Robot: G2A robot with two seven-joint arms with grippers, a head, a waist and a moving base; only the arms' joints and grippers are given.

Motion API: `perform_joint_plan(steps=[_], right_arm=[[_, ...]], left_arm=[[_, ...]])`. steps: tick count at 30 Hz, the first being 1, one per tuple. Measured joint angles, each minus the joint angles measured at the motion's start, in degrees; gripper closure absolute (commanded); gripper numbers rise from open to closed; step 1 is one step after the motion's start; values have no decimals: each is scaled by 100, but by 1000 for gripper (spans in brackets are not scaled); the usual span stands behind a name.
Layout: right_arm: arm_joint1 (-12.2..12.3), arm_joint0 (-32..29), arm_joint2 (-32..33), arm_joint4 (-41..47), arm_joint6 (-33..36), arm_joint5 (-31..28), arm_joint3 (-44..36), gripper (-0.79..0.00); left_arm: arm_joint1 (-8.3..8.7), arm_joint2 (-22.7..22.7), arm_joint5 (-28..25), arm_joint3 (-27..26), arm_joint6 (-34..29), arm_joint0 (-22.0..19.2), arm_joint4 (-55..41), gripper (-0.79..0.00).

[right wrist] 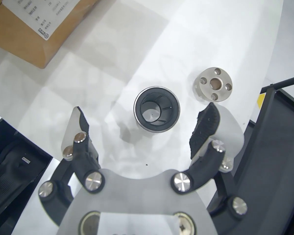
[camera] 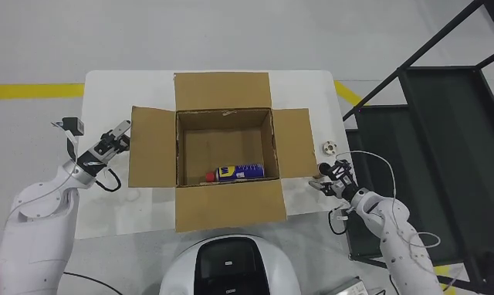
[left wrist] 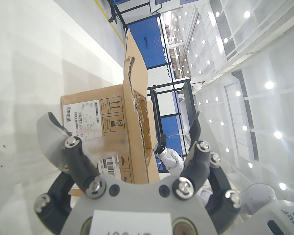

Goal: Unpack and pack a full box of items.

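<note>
We saw an open cardboard box (camera: 224,90) in the middle of a white table (camera: 123,86), its four flaps folded flat outward so that the inside could be reached from above. One item lay in it: a spray can (camera: 235,172) with a blue and yellow label, on its side against the box wall nearest the robot. The box was plain brown corrugated board with ragged torn flap edges and white shipping labels on its sides.

The left gripper (left wrist: 123,123) hung just beside the box's left flap. Its fingers (left wrist: 51,128) were spread wide and held nothing, and we judged it to be out of the way.

The right gripper (right wrist: 144,111) hovered low over the table beyond the right flap. Its fingers (right wrist: 208,121), with rough black pads, were wide apart and empty. Between their tips stood a short black sleeve (right wrist: 161,123), hollow, upright and smooth, with a thin metal rim. Just beside the sleeve, apart from it, lay a round grey metal flange (right wrist: 208,89) with a central bore and four small holes. We took both parts for items still to be packed, and the can as the one already packed.
</note>
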Motion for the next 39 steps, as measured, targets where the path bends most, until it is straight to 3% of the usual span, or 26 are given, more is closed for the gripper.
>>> perform_joint_plan(steps=[5,6,7,8,11,14,39], right_arm=[[-3,154,-151,30,-4,3,218,-785],[-2,176,-174,39,3,-6,246,-668],[-2,196,-197,44,14,-10,272,-462],[-1,222,-222,49,28,-12,305,-342],[5,269,-267,72,52,-26,368,-102],[17,287,-284,83,57,-42,399,0],[162,22,21,542,46,-284,85,0]], left_arm=[[0,0,0,0,0,0,0,-785],[0,0,0,0,0,0,0,-785],[0,0,0,0,0,0,0,-785],[0,0,0,0,0,0,0,-785],[0,0,0,0,0,0,0,-785],[0,0,0,0,0,0,0,-785],[0,0,0,0,0,0,0,-785]])
